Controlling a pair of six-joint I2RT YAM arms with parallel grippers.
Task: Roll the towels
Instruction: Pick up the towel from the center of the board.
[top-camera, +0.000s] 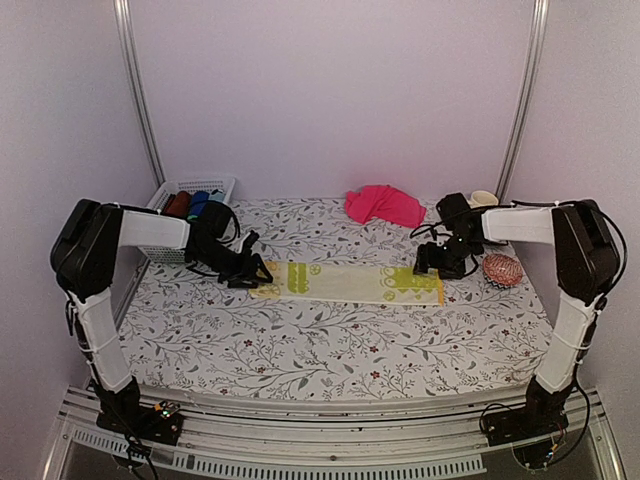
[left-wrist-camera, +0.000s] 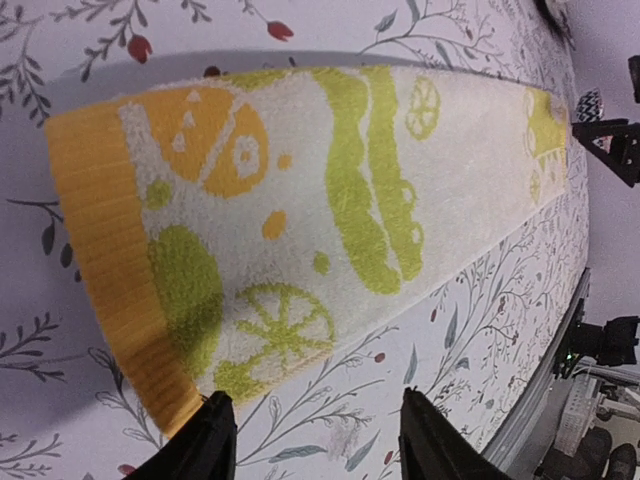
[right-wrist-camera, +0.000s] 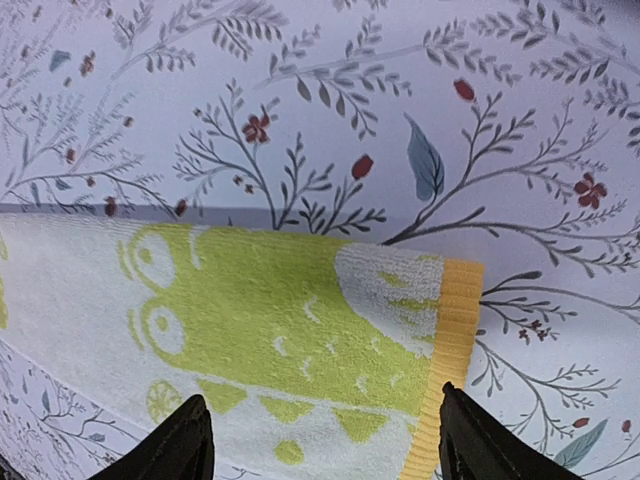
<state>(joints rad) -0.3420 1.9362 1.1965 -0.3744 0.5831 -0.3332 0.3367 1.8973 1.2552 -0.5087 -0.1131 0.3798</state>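
Observation:
A white towel (top-camera: 345, 282) with lime-yellow and orange pattern lies flat as a long strip in the middle of the floral table (top-camera: 300, 350). My left gripper (top-camera: 258, 272) hovers at the strip's left end, open, nothing between its fingers (left-wrist-camera: 215, 440). In the left wrist view that towel (left-wrist-camera: 300, 210) shows its orange hem at the left. My right gripper (top-camera: 430, 262) is above the strip's right end, open and empty. The right wrist view shows the towel (right-wrist-camera: 260, 330) with its yellow hem between the fingertips (right-wrist-camera: 470, 440). A crumpled hot pink towel (top-camera: 384, 205) lies at the back.
A white basket (top-camera: 195, 200) holding dark red, blue and green rolls stands at the back left. A round red-orange patterned bowl (top-camera: 502, 270) lies at the right, with a pale cup (top-camera: 484, 199) behind it. Metal posts rise at the back corners.

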